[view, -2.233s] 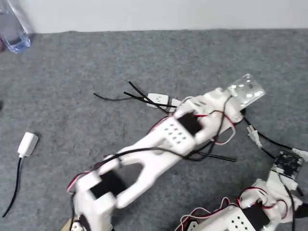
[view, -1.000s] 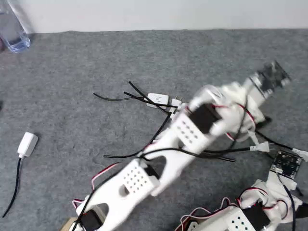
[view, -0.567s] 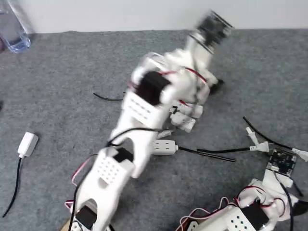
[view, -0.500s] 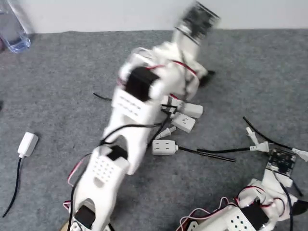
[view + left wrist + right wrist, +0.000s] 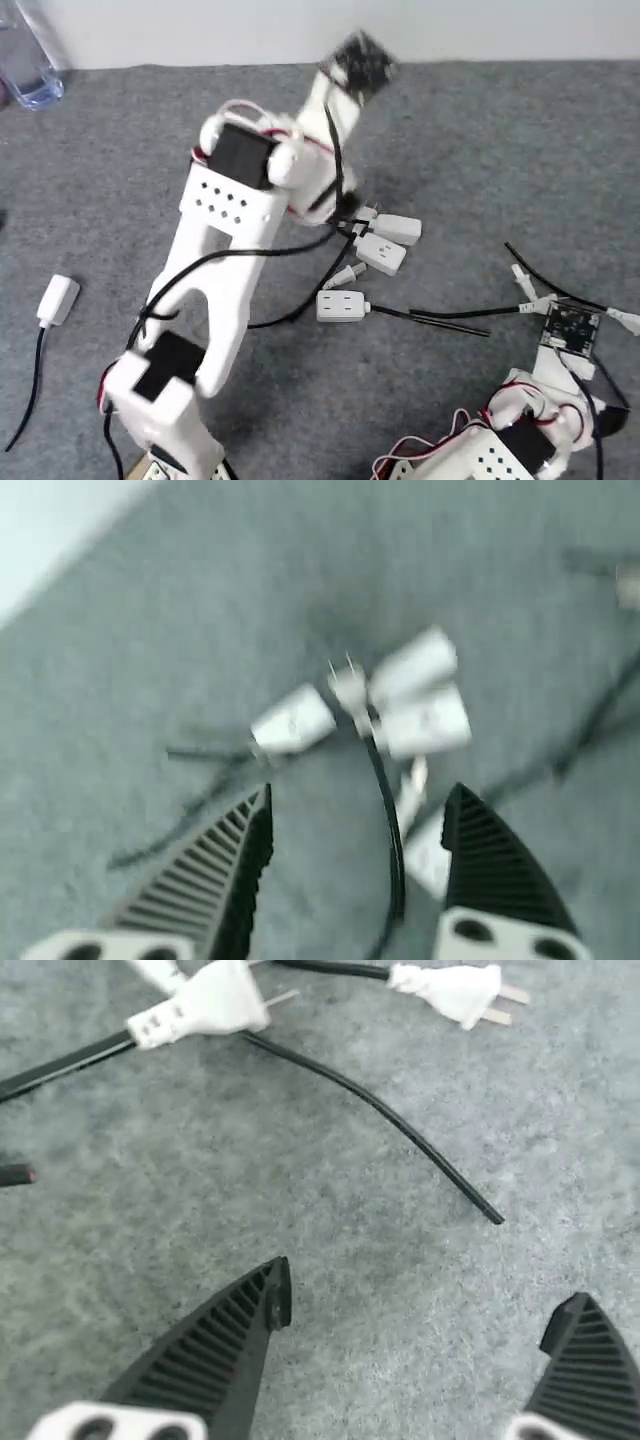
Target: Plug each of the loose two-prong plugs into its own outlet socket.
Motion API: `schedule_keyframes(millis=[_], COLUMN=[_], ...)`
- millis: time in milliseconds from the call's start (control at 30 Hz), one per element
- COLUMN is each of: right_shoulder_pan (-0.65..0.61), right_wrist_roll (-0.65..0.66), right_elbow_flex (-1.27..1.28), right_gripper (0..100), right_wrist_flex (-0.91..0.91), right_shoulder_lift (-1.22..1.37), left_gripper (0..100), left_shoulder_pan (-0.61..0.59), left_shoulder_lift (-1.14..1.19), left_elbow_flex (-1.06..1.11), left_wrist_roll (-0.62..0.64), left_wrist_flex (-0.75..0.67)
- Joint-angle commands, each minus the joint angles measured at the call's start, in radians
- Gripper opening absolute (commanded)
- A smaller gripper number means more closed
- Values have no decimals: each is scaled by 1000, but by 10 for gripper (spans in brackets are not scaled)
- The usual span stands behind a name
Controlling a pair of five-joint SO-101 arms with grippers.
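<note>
Four white outlet sockets point(image 5: 395, 228), point(image 5: 382, 253), point(image 5: 340, 305) cluster at mid-table, with a small two-prong plug point(image 5: 345, 272) among them. My left gripper point(image 5: 338, 202) hangs just left of the cluster. In the left wrist view the left gripper point(image 5: 360, 800) is open above sockets point(image 5: 292, 720), point(image 5: 412, 670) and a plug point(image 5: 347, 685), holding nothing. Three more white plugs point(image 5: 530, 292), point(image 5: 622, 320) lie at the right. The right gripper point(image 5: 430, 1285) is open, short of these plugs point(image 5: 205, 1005), point(image 5: 450, 988).
Black cables point(image 5: 450, 318) run across the grey mat between sockets and plugs; a loose cable end point(image 5: 490, 1215) lies ahead of the right gripper. Another white socket point(image 5: 57, 298) lies far left. A clear bottle point(image 5: 25, 60) stands at the back left corner.
The left arm has swung from the right side of the table to the left and toward the back, uncovering the socket cluster. The right arm has shifted only slightly.
</note>
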Motion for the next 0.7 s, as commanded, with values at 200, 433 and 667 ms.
schedule_keyframes(millis=[200,433,667], right_shoulder_pan=[-10,-12,-13], right_wrist_roll=[9,9,9], right_elbow_flex=[17,17,17], right_gripper=[376,376,376], right_wrist_flex=[10,10,10], right_shoulder_lift=[1,1,1], left_gripper=[258,257,257], left_shoulder_pan=[64,97,130], left_shoulder_lift=[-133,-137,-130], left_elbow_flex=[493,842,911], left_wrist_roll=[-270,-353,-371], left_wrist_flex=[-69,-411,-535])
